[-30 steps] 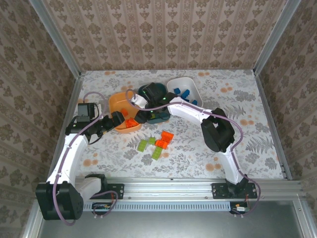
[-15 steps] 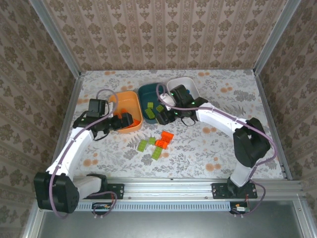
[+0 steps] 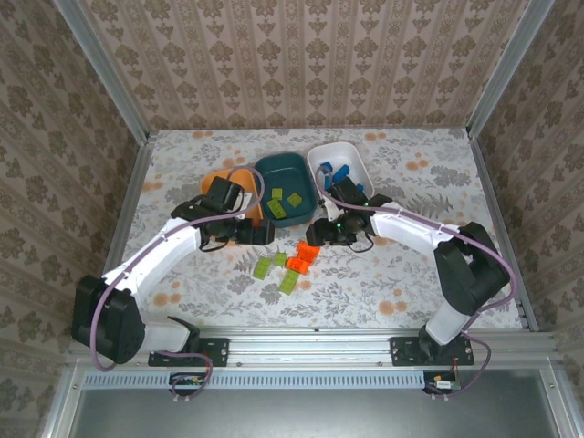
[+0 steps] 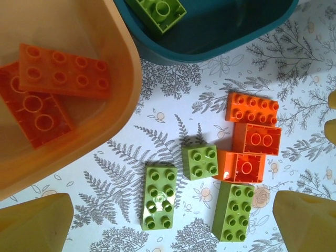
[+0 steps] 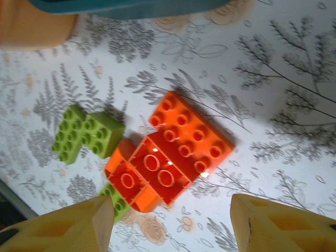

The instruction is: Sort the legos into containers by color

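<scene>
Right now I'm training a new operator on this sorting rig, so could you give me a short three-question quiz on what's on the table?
1. True or false: the white dish holds blue bricks.
2. How many lime green bricks lie loose on the tabletop? A two, B three, C six.
3. What colour is the brick cluster under the open right hand?
Key: 1 true; 2 B; 3 orange.
</scene>
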Available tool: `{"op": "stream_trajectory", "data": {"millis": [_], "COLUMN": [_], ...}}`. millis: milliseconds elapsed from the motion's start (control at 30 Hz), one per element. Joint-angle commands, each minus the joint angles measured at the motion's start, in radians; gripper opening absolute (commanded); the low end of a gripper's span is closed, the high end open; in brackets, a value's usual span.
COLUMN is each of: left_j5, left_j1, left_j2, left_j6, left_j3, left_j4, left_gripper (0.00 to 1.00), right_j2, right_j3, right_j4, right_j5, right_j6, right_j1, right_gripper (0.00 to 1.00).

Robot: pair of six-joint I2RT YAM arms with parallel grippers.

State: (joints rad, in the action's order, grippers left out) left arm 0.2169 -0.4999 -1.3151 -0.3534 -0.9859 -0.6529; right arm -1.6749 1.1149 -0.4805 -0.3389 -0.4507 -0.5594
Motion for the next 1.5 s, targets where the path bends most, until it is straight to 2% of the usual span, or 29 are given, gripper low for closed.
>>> {"op": "stream_trajectory", "data": {"millis": [0, 233, 467, 667, 833, 1033, 1300, 1467], "left_j5": [-0.025, -0.036, -0.045, -0.036, -0.024, -0.015, -0.002, 0.009], "left_j1": [-0.004, -0.002, 0.005, 0.018, 0.028, 0.033, 0.037, 0.037], "left_j2": [0.021, 0.028, 0.041, 0.051, 0.047, 0.036, 0.016, 0.001], "left_j6": [0.011, 0.016, 0.015, 0.017, 0.018, 0.016, 0.015, 0.016], "left_j3": [-0.01, -0.016, -0.005, 0.006, 0.011, 0.005, -0.001, -0.012], "left_j4": [-0.01, -0.028, -0.039, -0.039, -0.029, -0.016, 0.001, 0.012], "left_gripper": [1.0, 1.0, 1.0, 1.0, 1.0, 1.0, 1.0, 1.0], "right_j2": [-0.075, -0.203, -0.301, -0.343, -0.366, -0.299, -0.104, 0.0], "right_j3": [0.089, 0.246, 0.358, 0.379, 0.407, 0.301, 0.142, 0.057], "right_j4": [-0.159, -0.284, -0.353, -0.382, -0.465, -0.485, -0.518, -0.356], "right_j5": [0.092, 0.232, 0.253, 0.308, 0.425, 0.481, 0.454, 0.205], "right_j6": [0.068, 0.206, 0.232, 0.224, 0.264, 0.268, 0.202, 0.187], "right_j1": [-0.012, -0.064, -0.131, -0.149, -0.154, -0.129, -0.063, -0.062], "right_gripper": [0.6, 0.6, 0.59, 0.58, 0.57, 0.57, 0.57, 0.61]}}
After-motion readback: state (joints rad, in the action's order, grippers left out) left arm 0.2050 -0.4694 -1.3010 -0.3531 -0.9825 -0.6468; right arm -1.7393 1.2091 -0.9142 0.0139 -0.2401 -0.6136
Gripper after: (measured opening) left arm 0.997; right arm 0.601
